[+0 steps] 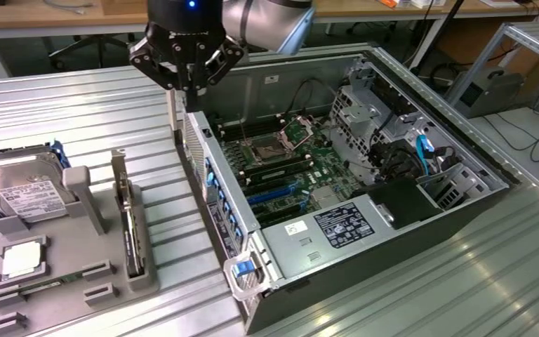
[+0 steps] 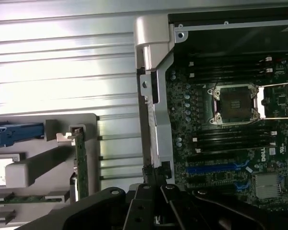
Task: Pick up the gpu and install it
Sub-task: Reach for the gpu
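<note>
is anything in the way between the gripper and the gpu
Nothing visible. The gripper hangs over a wall of the open computer case, and the gpu stands on edge in the grey holder, its top edge uncovered. Between them lies bare slatted table.

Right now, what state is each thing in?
pincer: shut, empty, above the case's rear wall.
gpu: on edge in the tray slot, not picked up.
hard drive: upright in the tray.
case: on its side, open.
CPU socket: lid open.
</note>
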Tool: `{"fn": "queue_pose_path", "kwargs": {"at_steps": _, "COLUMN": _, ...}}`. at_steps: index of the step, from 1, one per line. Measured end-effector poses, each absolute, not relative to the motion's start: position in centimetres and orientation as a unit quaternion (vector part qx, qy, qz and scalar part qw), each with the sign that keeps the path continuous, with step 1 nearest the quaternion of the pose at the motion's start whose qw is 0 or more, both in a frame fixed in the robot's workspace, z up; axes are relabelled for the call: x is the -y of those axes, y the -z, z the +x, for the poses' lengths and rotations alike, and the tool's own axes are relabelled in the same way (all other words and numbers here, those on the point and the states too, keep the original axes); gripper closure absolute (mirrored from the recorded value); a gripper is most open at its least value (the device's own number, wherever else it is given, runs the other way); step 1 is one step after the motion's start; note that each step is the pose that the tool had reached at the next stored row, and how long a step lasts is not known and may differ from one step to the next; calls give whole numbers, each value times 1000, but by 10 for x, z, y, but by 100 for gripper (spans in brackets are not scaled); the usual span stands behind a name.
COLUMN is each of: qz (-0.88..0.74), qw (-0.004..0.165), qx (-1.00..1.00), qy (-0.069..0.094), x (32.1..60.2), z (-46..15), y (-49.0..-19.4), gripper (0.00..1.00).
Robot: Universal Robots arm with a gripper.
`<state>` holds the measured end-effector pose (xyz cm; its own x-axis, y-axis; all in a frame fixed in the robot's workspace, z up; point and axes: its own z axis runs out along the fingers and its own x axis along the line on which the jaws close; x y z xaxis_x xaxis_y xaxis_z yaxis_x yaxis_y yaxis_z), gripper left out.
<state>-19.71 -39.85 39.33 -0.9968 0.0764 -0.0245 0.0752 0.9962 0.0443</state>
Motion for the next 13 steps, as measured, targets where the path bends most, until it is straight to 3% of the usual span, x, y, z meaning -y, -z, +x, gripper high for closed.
{"fn": "queue_pose_path", "kwargs": {"at_steps": 13, "qz": 38, "qw": 13, "qx": -999, "qy": -22, "x": 397, "z": -245, "y": -393, "gripper": 89}}
